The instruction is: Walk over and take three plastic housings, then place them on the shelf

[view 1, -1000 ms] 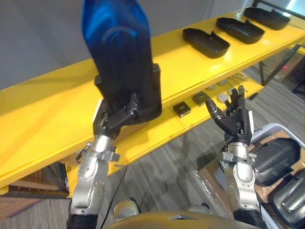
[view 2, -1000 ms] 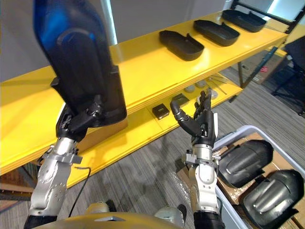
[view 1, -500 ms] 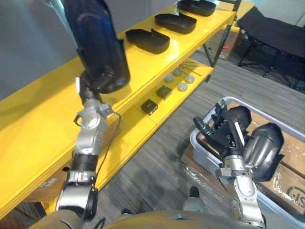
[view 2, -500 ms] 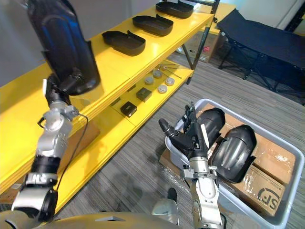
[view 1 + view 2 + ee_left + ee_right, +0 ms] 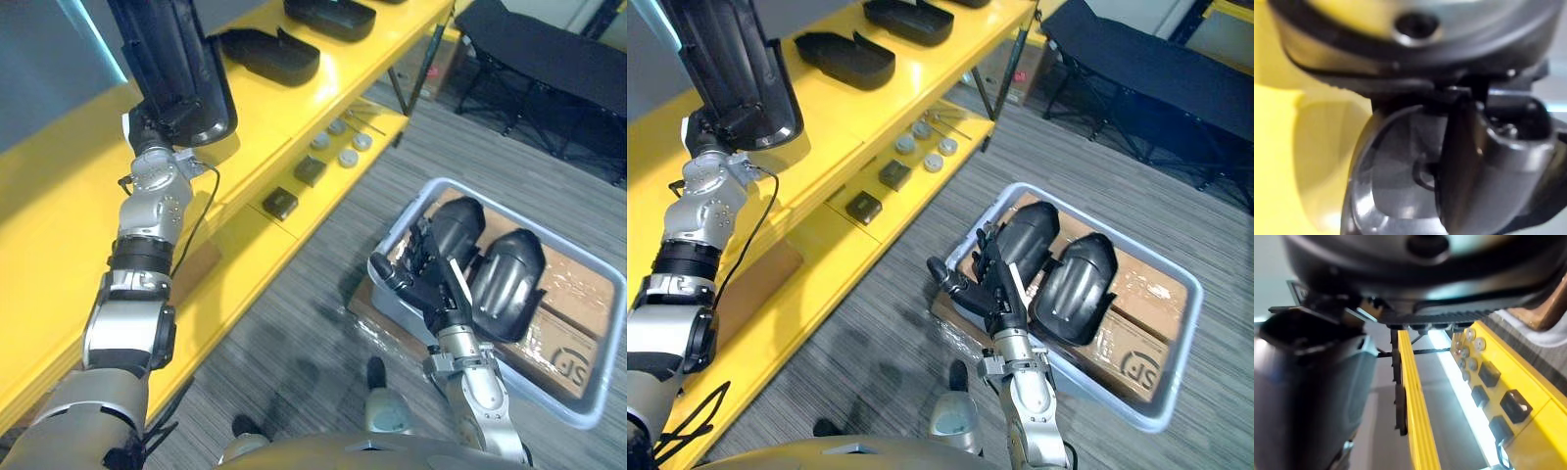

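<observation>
My left hand point(image 5: 157, 132) is shut on the lower end of a long black plastic housing point(image 5: 171, 59), which stands upright over the yellow top shelf point(image 5: 59, 196). The left wrist view shows a finger point(image 5: 1484, 166) pressed against the housing's glossy surface point(image 5: 1396, 161). Three more black housings point(image 5: 269, 54) point(image 5: 328, 15) lie further along that shelf. My right hand point(image 5: 431, 289) is open with fingers spread, at the near-left wall of a grey bin point(image 5: 1176, 333). Two dark housings point(image 5: 456, 230) point(image 5: 505, 284) lie in the bin.
The lower yellow shelf carries small black blocks point(image 5: 281, 204) and round discs point(image 5: 333, 142); they also show as blocks point(image 5: 1518, 406) in the right wrist view. The bin rests on a cardboard box point(image 5: 578, 357). A black cot point(image 5: 529, 49) stands at the far right on grey carpet.
The camera has swung towards the bin. My left arm has stretched out, holding the housing over the top shelf. My right hand came down a little to the bin's wall.
</observation>
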You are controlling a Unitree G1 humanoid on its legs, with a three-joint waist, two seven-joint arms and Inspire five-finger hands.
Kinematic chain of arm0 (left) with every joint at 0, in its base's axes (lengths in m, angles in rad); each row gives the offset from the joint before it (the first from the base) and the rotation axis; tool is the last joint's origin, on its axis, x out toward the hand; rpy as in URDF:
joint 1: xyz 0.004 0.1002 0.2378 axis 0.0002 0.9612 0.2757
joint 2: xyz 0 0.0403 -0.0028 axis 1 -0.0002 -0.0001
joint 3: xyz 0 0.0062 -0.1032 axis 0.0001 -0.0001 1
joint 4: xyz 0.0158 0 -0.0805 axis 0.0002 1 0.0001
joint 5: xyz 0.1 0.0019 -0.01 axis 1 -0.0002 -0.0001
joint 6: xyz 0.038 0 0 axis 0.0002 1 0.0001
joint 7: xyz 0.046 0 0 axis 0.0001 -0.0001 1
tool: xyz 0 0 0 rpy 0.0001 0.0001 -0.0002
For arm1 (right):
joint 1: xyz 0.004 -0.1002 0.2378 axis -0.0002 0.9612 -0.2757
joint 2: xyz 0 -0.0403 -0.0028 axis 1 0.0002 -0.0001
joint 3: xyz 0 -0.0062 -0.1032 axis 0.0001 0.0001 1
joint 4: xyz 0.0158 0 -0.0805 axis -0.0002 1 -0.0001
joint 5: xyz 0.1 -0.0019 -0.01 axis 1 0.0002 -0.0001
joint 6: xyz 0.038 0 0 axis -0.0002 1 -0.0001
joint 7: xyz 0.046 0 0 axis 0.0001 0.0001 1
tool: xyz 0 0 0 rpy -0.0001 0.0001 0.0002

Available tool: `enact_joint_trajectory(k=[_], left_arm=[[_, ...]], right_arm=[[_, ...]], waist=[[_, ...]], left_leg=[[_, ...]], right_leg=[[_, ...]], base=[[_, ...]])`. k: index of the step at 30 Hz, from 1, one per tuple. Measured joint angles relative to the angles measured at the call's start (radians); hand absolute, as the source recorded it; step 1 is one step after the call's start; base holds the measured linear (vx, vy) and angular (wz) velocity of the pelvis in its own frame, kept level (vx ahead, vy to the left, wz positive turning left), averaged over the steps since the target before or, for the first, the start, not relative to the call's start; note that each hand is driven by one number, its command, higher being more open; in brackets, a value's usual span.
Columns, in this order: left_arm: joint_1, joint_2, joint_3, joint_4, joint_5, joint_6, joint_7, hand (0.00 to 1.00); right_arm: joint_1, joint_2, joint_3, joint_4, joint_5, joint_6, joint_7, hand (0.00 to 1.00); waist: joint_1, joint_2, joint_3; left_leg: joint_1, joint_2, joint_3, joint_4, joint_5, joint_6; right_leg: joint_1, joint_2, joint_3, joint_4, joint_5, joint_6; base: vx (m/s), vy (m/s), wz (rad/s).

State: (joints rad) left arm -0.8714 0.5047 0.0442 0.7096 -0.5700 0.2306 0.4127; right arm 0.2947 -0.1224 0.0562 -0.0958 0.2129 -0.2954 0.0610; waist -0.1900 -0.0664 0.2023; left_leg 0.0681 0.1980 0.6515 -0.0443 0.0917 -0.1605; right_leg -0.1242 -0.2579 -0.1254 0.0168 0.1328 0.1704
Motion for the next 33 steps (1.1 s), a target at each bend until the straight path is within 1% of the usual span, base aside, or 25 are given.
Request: enact_joint_trajectory(k=[1,3,5,7,9,12,15,16,19,24,28,33], left_arm=[[-0.014,0.016,-0.005,-0.017,-0.016,-0.017,-0.006,0.0],[-0.052,0.044,-0.01,-0.007,-0.05,-0.003,-0.03,0.0],[-0.07,0.054,-0.01,-0.001,-0.096,0.005,-0.035,0.0],[-0.075,0.054,-0.012,-0.001,-0.138,-0.012,-0.035,0.0],[-0.092,0.054,-0.02,-0.001,-0.186,-0.043,-0.032,0.0],[-0.102,0.054,-0.027,-0.001,-0.237,-0.075,-0.025,0.0],[-0.119,0.054,-0.035,0.0,-0.245,-0.079,-0.013,0.0],[-0.123,0.054,-0.038,0.0,-0.245,-0.079,-0.01,1.0],[-0.126,0.054,-0.039,0.001,-0.249,-0.078,0.001,1.0],[-0.158,0.054,-0.039,0.025,-0.25,-0.074,0.024,1.0],[-0.161,0.053,-0.036,0.036,-0.242,-0.068,0.024,1.0],[-0.183,0.052,-0.003,0.075,-0.235,-0.023,0.037,1.0]], right_arm=[[-0.001,0.0,-0.008,-0.036,0.002,0.0,-0.012,1.0],[-0.009,-0.001,-0.008,-0.058,0.005,0.0,-0.022,1.0],[-0.019,-0.001,-0.005,-0.077,0.011,-0.003,-0.025,1.0],[-0.029,-0.001,0.006,-0.077,0.011,-0.003,-0.03,1.0],[-0.038,-0.001,0.028,-0.077,0.011,-0.003,-0.044,1.0],[-0.044,-0.002,0.061,-0.077,0.01,-0.003,-0.055,1.0],[-0.045,-0.002,0.077,-0.077,0.01,-0.003,-0.072,1.0],[-0.045,-0.002,0.077,-0.077,0.01,-0.003,-0.075,1.0],[-0.046,-0.004,0.077,-0.077,0.012,-0.003,-0.093,1.0],[-0.047,-0.023,0.114,-0.077,0.032,-0.003,-0.114,1.0],[-0.045,-0.024,0.146,-0.077,0.037,-0.003,-0.113,1.0],[-0.036,-0.031,0.154,-0.077,0.044,-0.003,-0.111,1.0]], waist=[[-0.003,-0.013,0.033],[-0.005,-0.015,0.041],[-0.005,-0.012,0.058],[-0.004,-0.012,0.068],[-0.003,-0.013,0.1],[-0.001,-0.015,0.123],[0.002,-0.017,0.136],[0.002,-0.019,0.137],[0.004,-0.02,0.138],[0.005,-0.038,0.149],[0.003,-0.038,0.149],[-0.002,-0.038,0.149]], left_leg=[[-0.011,0.005,-0.006,0.012,-0.002,0.002],[-0.027,0.009,-0.01,0.022,-0.004,0.002],[-0.036,0.017,-0.01,0.049,-0.022,0.001],[-0.054,0.028,-0.018,0.086,-0.038,0.001],[-0.065,0.041,-0.028,0.127,-0.059,0.001],[-0.083,0.054,-0.035,0.169,-0.08,0.001],[-0.094,0.058,-0.043,0.186,-0.087,0.003],[-0.094,0.058,-0.044,0.187,-0.087,0.003],[-0.097,0.061,-0.045,0.198,-0.092,0.004],[-0.096,0.065,-0.047,0.204,-0.093,0.005],[-0.092,0.068,-0.048,0.206,-0.093,0.004],[-0.064,0.072,-0.051,0.197,-0.093,0.003]], right_leg=[[-0.003,0.0,-0.003,0.0,0.001,-0.001],[-0.013,0.001,-0.004,0.0,0.002,-0.002],[-0.013,0.001,-0.001,0.0,0.002,-0.003],[-0.013,0.001,-0.002,0.0,0.002,-0.003],[-0.003,0.001,-0.003,0.001,0.002,-0.003],[0.001,0.002,-0.006,-0.001,0.0,-0.006],[0.001,0.003,-0.006,-0.001,-0.001,-0.007],[0.001,0.003,-0.006,-0.001,-0.001,-0.006],[0.002,0.003,-0.006,0.0,0.0,-0.005],[0.005,0.004,-0.006,0.002,0.0,-0.005],[0.011,0.006,-0.007,0.002,0.0,-0.005],[0.039,0.012,-0.012,-0.002,-0.001,-0.006]], base=[[-0.01,-0.031,0.06],[0.0,-0.014,0.04],[0.0,0.0,0.0],[0.0,-0.007,0.04],[-0.01,-0.009,0.07],[-0.04,-0.005,0.05],[-0.03,-0.009,0.03],[-0.02,-0.007,0.04],[0.0,0.0,0.0],[0.0,0.0,0.0],[0.0,0.0,0.0],[0.0,-0.001,-0.01]])
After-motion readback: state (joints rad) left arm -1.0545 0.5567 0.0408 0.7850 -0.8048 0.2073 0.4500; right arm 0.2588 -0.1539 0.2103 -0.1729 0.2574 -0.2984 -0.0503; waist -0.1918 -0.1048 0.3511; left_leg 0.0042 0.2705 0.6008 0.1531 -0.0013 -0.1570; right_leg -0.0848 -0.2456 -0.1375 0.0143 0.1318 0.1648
